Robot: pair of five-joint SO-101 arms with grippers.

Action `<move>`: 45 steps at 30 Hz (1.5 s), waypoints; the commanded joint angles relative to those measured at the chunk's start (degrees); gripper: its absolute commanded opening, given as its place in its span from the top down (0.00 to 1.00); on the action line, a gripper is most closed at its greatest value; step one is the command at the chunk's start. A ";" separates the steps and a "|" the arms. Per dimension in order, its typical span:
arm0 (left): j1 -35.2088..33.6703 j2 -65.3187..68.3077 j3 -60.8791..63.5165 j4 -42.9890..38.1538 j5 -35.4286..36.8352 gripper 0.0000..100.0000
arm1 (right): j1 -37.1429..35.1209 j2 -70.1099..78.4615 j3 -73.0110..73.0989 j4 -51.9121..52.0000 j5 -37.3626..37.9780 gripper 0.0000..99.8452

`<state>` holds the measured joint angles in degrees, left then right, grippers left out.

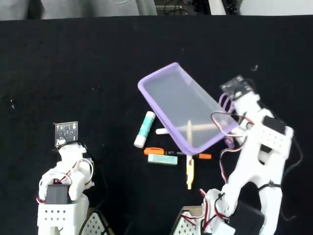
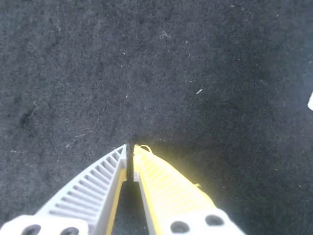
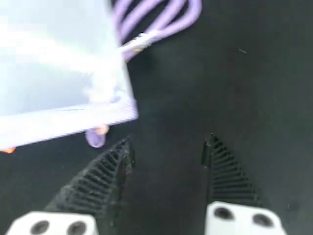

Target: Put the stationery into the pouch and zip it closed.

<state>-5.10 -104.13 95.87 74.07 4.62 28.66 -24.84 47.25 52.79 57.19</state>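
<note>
Nothing is packed yet, as far as I can judge. The glue stick (image 1: 145, 129), eraser (image 1: 162, 159) and pens (image 1: 190, 174) lie loose on the table (image 1: 73, 63), at and partly under the near edge of the pouch (image 1: 181, 103). I'd call this the opening step: getting hold of the pouch so it can be opened or steadied.

The right gripper (image 3: 166, 144) hangs at the pouch's corner by the strap (image 3: 161, 19). Its jaws are spread wide with nothing between them. The corner sits just beside one jaw, outside the gap, not between the two. The next move calls for a sideways shift to bring that edge into the gap before closing.

The left gripper (image 2: 131, 147) is pressed closed and empty over bare table, well apart from the pouch. Whether the zip is open, I cannot tell.
</note>
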 commanded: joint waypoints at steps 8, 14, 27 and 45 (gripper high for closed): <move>0.57 -0.26 1.45 -1.05 -0.09 0.97 | -8.35 0.31 7.60 -3.87 6.68 0.77; 0.57 -0.26 1.45 -1.05 -0.09 0.97 | -8.88 0.40 16.22 -18.55 2.55 0.77; 0.57 -0.26 1.45 -1.05 -0.09 0.97 | -11.78 0.48 18.95 -20.22 1.85 0.77; 0.57 -0.26 1.45 -1.05 -0.09 0.97 | -16.18 0.48 14.90 -10.55 1.85 0.88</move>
<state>-5.10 -104.13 95.87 74.07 4.62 13.36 -24.40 63.25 41.98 59.65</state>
